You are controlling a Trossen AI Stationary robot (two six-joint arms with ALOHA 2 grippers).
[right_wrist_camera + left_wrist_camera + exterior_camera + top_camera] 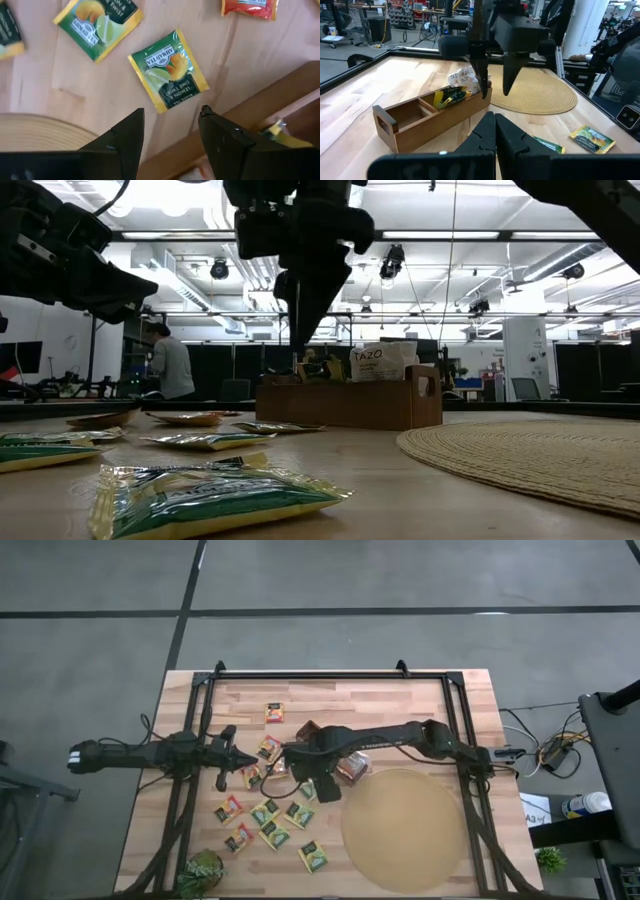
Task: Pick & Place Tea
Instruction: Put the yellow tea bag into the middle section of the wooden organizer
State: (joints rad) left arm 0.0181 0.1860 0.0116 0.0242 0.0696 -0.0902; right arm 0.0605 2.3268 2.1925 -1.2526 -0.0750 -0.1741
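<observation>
Several tea sachets lie flat on the wooden table, among them a green-yellow one (169,70) straight below my right gripper (172,127). It shows in the high view as sachet (308,790). My right gripper (495,85) hangs above the table, pointing down, open and with nothing between its fingers, beside one end of the brown wooden box (430,117). That box stands on the table and has sachets upright in it, one green-yellow (451,95) and one white (375,362). My left gripper (495,132) is shut and waits at the table's left (240,757).
A big round tan mat (405,830) lies at the near right, close to the box (335,755). More sachets are scattered at the near left (265,812) and one at the far side (274,712). A small green plant (203,875) stands at the near edge.
</observation>
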